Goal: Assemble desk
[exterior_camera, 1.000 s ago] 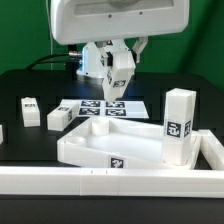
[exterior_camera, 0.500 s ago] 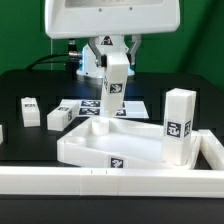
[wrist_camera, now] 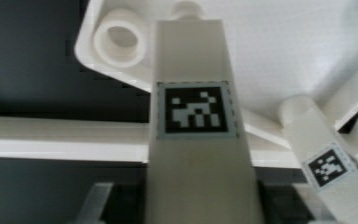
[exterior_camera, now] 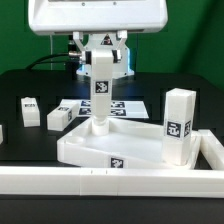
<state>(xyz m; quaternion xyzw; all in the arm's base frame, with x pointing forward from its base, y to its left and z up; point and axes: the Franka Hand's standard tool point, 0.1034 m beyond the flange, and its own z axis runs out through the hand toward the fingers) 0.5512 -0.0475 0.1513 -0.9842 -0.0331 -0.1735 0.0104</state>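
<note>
The claw (exterior_camera: 101, 60) pinches a white leg (exterior_camera: 101, 98) by its upper end and holds it upright over the desk top (exterior_camera: 120, 148). This white slab lies on the black bench (exterior_camera: 30, 80). The leg's lower end is at the slab's far corner on the exterior view's left. In the wrist view a round socket (wrist_camera: 119, 40) shows just beside the leg; whether the end is seated I cannot tell. A second leg (exterior_camera: 178, 125) stands upright at the slab's corner on the exterior view's right. A loose leg (exterior_camera: 29, 110) and another loose leg (exterior_camera: 58, 118) are on the bench to the exterior view's left. The marker board (exterior_camera: 85, 107) lies behind the slab, and a long white rail (exterior_camera: 110, 181) lies in front.
</note>
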